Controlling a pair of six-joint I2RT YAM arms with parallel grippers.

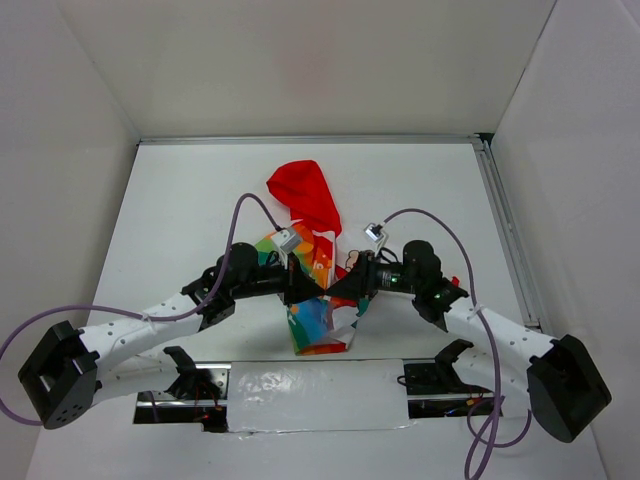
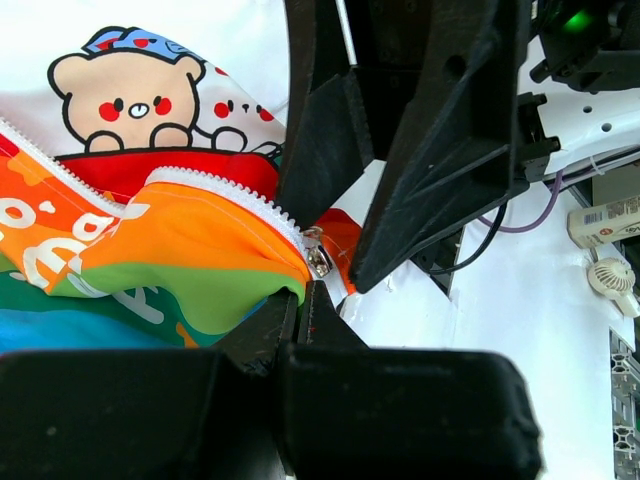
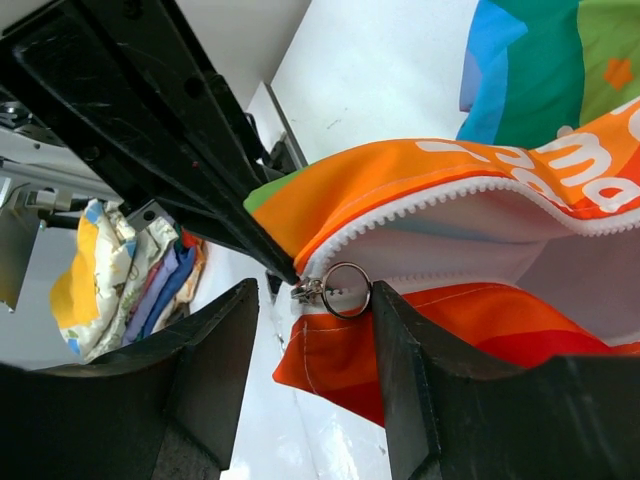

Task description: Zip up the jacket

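**Desk:** Top view. Where is the jacket?

**Photographer:** The jacket lies in the middle of the white tabletop, with its red hood toward the far side. The left hand and right hand meet almost tip to tip over its lower half.

**Desk:** And the left wrist view?

**Photographer:** The left hand is pressed together on the orange edge of the jacket, just below the metal pull. The right hand comes in from above, one finger on either side of the pull. White teeth run up and to the left along the open edge. A bear print shows behind them.

**Desk:** Right wrist view?

**Photographer:** The right hand is spread. The pull, a metal ring, sits between its fingers and close against one of them. The left hand pinches the jacket just beside the slider. To the right the zip gapes open, its teeth parted over pale lining.
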